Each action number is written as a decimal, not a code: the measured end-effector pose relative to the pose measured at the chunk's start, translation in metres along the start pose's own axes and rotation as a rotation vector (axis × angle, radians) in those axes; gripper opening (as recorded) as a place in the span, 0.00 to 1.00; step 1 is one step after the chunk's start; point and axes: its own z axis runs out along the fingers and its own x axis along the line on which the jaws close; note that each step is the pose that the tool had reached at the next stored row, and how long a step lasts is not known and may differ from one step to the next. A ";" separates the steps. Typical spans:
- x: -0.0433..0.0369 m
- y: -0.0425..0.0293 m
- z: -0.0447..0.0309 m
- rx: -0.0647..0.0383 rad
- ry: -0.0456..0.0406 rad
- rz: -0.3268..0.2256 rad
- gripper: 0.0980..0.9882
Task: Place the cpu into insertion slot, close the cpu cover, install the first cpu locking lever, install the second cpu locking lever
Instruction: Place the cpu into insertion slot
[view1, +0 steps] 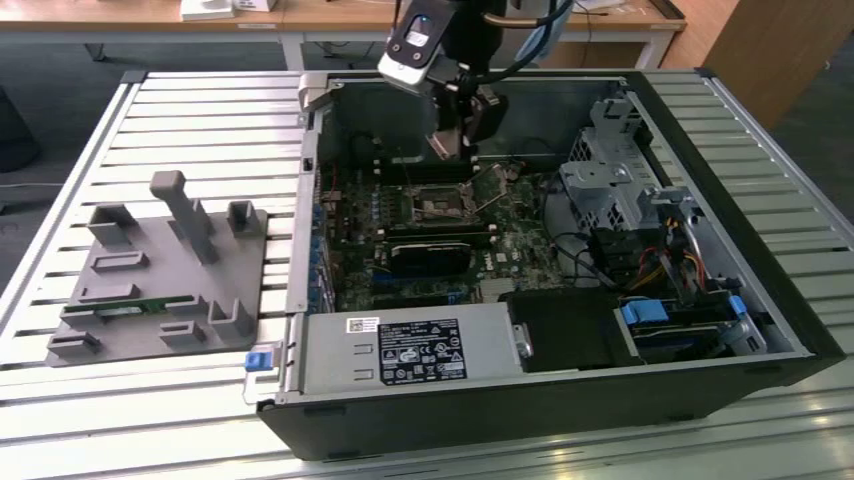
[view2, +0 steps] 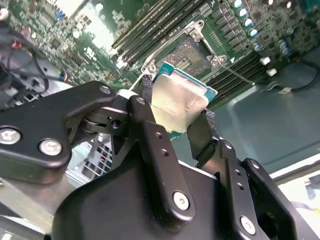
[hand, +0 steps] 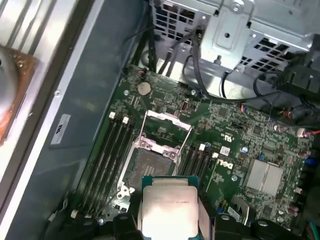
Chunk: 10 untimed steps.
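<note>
Your slatted metal table (view1: 200, 110) is carrying an open computer case (view1: 534, 420) lying on its side, with a grey fixture block (view1: 134, 290) sitting beside it toward the exterior view's left. Inside the case the green motherboard (hand: 235, 125) is facing up, and the arm is hanging over it. The gripper (view2: 176, 105) is clamping the cpu (hand: 169, 207) by two opposite edges, with the chip's metal top facing both wrist cameras. It is holding the chip in the air, clear of the board and just to one side of the insertion slot (hand: 148, 167). That slot is lying bare between the long memory slots (hand: 107, 160), and the cpu cover (hand: 169, 121) is standing raised along one of its edges, so nothing looks seated yet. You are risking most at the contact grid, I judge: a chip coming down off-centre or turned the wrong way could be driving a corner into those fine contacts. The thin edge grip could also be letting the chip slip or tilt, and the fingers could be catching the raised cover.
</note>
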 end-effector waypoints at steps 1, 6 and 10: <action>0.0000 -0.0001 0.0016 0.000 -0.0016 0.019 0.49; 0.0005 -0.0007 0.0104 -0.001 -0.0078 0.091 0.49; 0.0018 -0.0008 0.0178 -0.001 -0.0101 0.119 0.49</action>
